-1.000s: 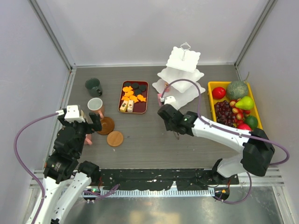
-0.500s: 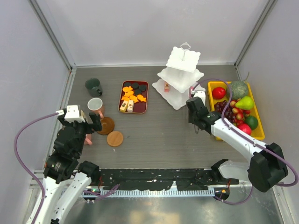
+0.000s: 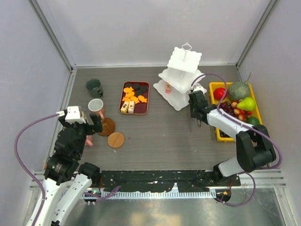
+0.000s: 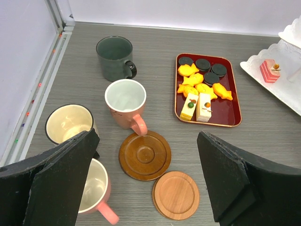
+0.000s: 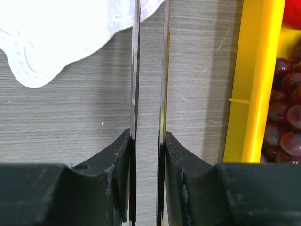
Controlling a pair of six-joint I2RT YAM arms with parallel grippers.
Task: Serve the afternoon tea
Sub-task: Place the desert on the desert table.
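Between sweets: tongs empty, low beside the stand.

On the left, hovering with the left hand spread wide and empty over the four mugs and two coasters, with no mug on a coaster yet. Further right, most sweets waiting on the dark red tray, and just one pink sweet on the bottom tier of the white stand. Pinching metal tongs in the right hand, blades nearly together around nothing, over the bench between the stand's edge and the yellow fruit tray. Likely hazards: clipping the low tier with the blades when swinging toward the tray, and so tipping the stand; gripping a soft sweet too lightly and dropping it mid-carry.
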